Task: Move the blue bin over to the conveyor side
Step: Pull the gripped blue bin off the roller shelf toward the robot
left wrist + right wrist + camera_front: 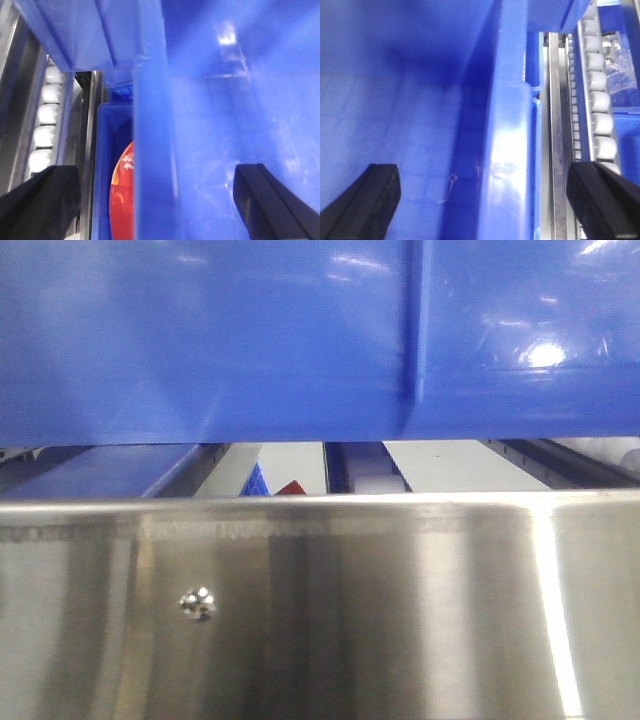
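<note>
The blue bin [300, 330] fills the upper half of the front view, its glossy wall hanging above a steel panel. In the left wrist view my left gripper [152, 170] is open and straddles the bin's rim [150, 150]: one black finger [45, 200] is outside the wall, the other [270, 200] inside the bin [225, 125]. In the right wrist view my right gripper [484, 170] is also open astride the opposite rim [512, 150], with one finger [370, 195] inside the bin [410, 100] and one [600, 200] outside. The conveyor side is in view.
A brushed stainless-steel panel [320, 610] with a screw [197, 602] runs below the bin. White rollers [46, 125] [597, 100] in metal rails flank the bin. A second blue crate [102, 175] holding a round red item [122, 200] sits under the left wall.
</note>
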Motion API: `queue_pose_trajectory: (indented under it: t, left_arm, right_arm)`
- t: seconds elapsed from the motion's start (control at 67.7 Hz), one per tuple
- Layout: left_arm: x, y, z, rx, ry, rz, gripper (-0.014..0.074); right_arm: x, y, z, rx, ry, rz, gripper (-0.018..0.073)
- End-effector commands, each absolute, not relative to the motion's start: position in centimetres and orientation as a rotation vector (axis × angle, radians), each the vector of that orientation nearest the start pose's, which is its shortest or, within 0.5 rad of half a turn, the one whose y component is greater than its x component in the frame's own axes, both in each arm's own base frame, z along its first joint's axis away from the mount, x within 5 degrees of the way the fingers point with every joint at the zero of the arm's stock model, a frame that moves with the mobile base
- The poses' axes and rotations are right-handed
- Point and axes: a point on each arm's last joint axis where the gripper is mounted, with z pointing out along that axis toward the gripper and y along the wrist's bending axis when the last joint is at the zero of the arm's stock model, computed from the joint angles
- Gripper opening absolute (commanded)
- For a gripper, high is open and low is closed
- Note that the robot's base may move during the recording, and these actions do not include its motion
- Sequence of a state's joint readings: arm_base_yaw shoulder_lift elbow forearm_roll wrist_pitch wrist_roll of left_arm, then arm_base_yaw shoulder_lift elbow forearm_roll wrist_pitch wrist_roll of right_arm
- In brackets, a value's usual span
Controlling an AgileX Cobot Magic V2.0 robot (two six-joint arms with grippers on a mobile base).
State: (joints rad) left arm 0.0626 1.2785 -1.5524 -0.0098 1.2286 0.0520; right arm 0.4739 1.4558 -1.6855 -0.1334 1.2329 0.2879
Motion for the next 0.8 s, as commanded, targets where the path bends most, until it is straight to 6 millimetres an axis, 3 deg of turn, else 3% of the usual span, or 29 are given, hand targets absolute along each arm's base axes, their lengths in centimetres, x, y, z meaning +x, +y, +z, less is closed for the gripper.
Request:
queue_pose_trajectory:
  t: [0.0,0.34,0.783]
  left_arm:
    - [24.6,1.3,44.3,-0.005,2.437,0.018,0.0519]
    - [26.7,1.4,42.6,-0.006,2.503,-0.001,0.0519]
    - [27.0,1.4,42.4,-0.004,2.513,-0.002,0.0519]
  right_arm:
    - [26.8,12.3,43.6,-0.229,2.456,0.149,0.0559]
    - [27.8,12.6,42.6,-0.212,2.490,0.137,0.0559]
    - [28.8,12.7,41.6,-0.190,2.527,0.137,0.0559]
